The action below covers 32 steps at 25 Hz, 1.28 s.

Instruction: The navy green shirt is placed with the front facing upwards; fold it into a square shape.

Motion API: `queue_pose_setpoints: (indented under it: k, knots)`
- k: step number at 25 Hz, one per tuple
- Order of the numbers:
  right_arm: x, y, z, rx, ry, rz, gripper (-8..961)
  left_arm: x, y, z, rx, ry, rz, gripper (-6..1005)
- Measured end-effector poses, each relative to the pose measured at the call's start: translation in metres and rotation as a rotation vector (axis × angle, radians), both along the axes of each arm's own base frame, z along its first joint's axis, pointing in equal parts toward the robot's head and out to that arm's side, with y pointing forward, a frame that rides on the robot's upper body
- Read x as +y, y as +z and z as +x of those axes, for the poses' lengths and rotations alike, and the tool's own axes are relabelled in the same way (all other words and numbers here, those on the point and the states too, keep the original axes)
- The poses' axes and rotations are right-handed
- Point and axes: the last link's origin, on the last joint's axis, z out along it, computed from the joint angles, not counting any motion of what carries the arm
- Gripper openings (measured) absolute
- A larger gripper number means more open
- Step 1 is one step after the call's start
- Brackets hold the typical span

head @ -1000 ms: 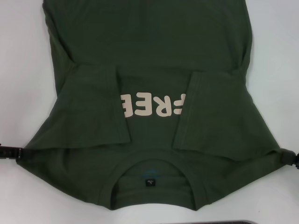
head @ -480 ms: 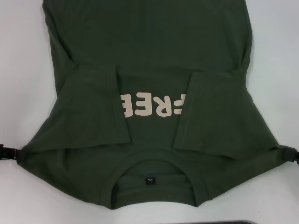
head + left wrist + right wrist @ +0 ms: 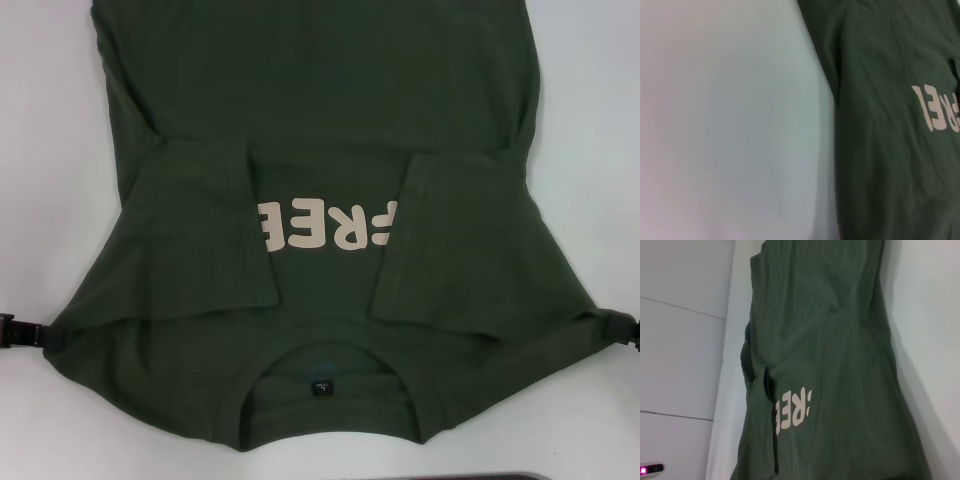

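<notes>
The shirt (image 3: pixel 330 200) lies face up on the white table (image 3: pixel 50 150), spread across the middle of the head view, its collar at 6 o'clock nearest the robot and its body running off toward 12. Both short sleeves are folded inward over the chest, so the cream lettering (image 3: pixel 328 226) shows only in the gap between them, upside down from here. A small black tag (image 3: pixel 320 389) sits inside the neckline.

The left gripper (image 3: pixel 30 333) is at about 8 o'clock, right at the shirt's shoulder corner, touching the cloth. The right gripper (image 3: pixel 618 330) is at about 4 o'clock, at the opposite shoulder corner. The fabric between them runs in a fairly straight line from corner to corner, and each corner is drawn out to a point at its gripper. Only the dark tips show at the edges of the view, and the right claw is pinching the cloth, while the left claw has just closed at its corner.

The left wrist view shows the shirt's side edge against the bare table, with part of the lettering. The right wrist view shows the shirt lengthwise with one folded sleeve edge beside the lettering.
</notes>
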Motion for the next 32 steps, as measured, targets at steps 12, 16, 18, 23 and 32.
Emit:
queue_pose_setpoints:
  k: [12,16,18,23,32]
  knots:
    - [-0.016,0.002,0.008,-0.003,-0.041,0.048,48,-0.008,0.011,-0.003,-0.024,-0.029,0.025,-1]
    - [-0.020,0.001,0.010,-0.006,-0.045,0.055,47,-0.011,0.012,-0.004,-0.023,-0.034,0.009,-1]
    - [-0.021,0.000,0.010,-0.008,-0.046,0.056,47,-0.013,0.012,-0.004,-0.024,-0.036,0.002,-1]
    - [-0.025,0.000,0.011,-0.008,-0.049,0.054,47,-0.017,0.013,-0.006,-0.022,-0.034,-0.003,-1]
    - [-0.037,0.000,0.015,-0.015,-0.062,0.071,49,-0.021,0.014,-0.008,-0.019,-0.035,-0.006,-1]
